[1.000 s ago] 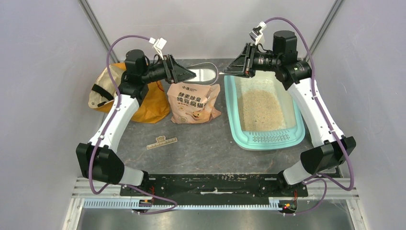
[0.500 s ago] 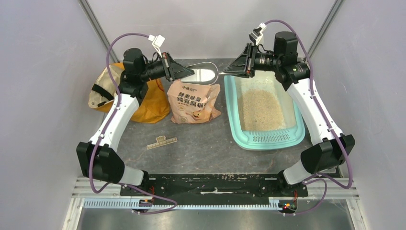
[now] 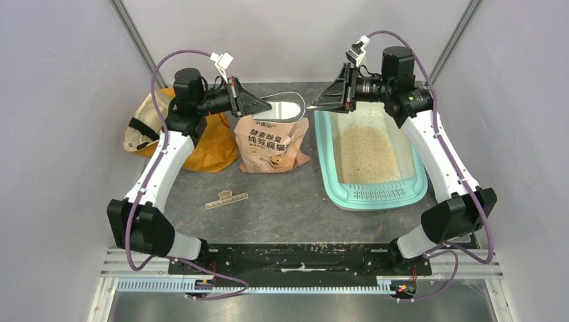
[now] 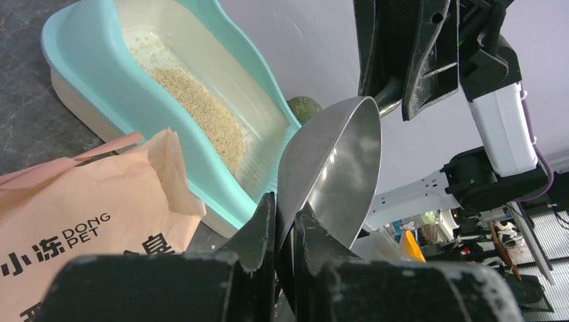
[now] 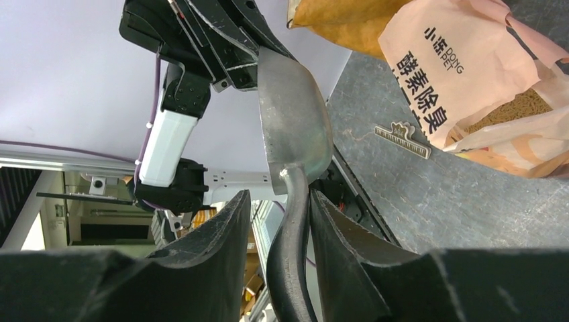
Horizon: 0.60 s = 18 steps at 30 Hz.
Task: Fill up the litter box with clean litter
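A silver metal scoop (image 3: 285, 107) hangs in the air between both arms, above the open peach-pink pouch (image 3: 268, 144). My left gripper (image 3: 268, 106) is shut on the thin front edge of the scoop's bowl (image 4: 332, 174). My right gripper (image 3: 315, 102) stands open around the scoop's handle (image 5: 292, 228); the handle lies by one finger, with a gap to the other. The teal litter box (image 3: 372, 199) sits on the right, a patch of beige clean litter (image 3: 366, 154) spread in its middle. More litter shows inside the pouch (image 5: 523, 107).
An orange fabric bag (image 3: 201, 144) lies at the back left behind the left arm. A small tan strip (image 3: 227, 198) rests on the dark tabletop in front of the pouch. Grey walls close in the back and both sides.
My left gripper has shut on the scoop's front edge. The right jaws have spread away from the handle. The scoop has stayed at about the same height.
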Tool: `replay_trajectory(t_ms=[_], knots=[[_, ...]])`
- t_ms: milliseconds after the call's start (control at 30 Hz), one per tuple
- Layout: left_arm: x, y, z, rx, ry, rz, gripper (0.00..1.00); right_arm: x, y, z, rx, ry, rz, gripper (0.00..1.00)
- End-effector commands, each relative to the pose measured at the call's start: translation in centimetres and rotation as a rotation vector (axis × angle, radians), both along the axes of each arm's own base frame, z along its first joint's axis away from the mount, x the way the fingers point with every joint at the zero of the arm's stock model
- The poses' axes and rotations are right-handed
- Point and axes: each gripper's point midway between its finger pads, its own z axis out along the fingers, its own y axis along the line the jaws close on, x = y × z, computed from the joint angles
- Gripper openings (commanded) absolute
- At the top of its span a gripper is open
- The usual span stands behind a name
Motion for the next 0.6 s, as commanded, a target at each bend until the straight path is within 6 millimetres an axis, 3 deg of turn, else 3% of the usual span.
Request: replay_trajectory(t_ms=[0,267,567], knots=[[0.3,1.0,0.8,0.047,-0.078,0.039,0.02,-1.6,-0.6,1.0,0.005,-0.035,0.053,0.45],[0.2,1.5,0.6,0.054,-0.078,0.046,0.02,-1.5,-1.9,0.8,-0.017,-0.03,0.026,0.45],[0.4,1.5,0.3,0.055,-0.071,0.034,0.02,-1.5,-1.4,1.9,0.049,-0.011,0.048,0.47]])
